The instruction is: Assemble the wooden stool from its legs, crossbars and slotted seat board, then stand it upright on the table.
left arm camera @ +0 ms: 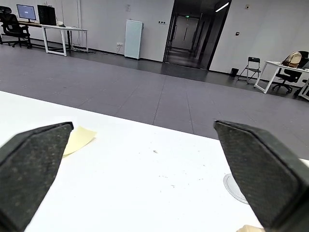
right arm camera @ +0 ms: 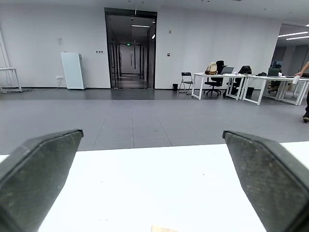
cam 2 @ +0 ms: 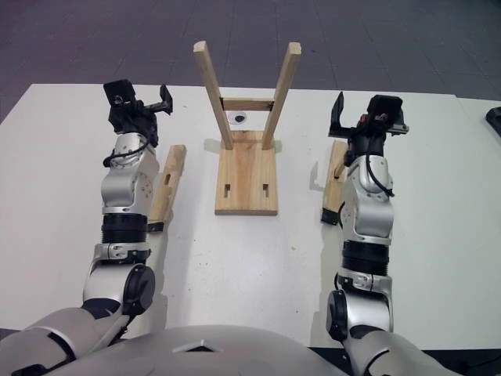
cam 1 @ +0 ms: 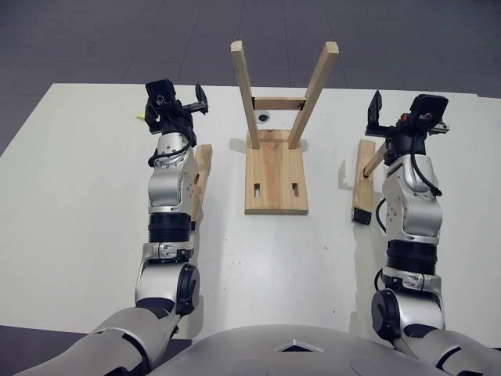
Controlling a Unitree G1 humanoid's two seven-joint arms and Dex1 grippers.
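Seat board (cam 1: pixel 274 176) flat; leg pair (cam 1: pixel 244 90) with crossbar (cam 1: pixel 278 103) stands in its far slots. Left gripper (cam 1: pixel 188 106) and right gripper (cam 1: pixel 395 121) flank it, both spread, empty, over loose leg pieces (cam 1: pixel 203 168). We fear a careless insertion toppling the standing pair.

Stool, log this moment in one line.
seat board flat, legs and crossbar upright on it; near slots empty; left piece, right piece loose; left end effector open; right end effector open
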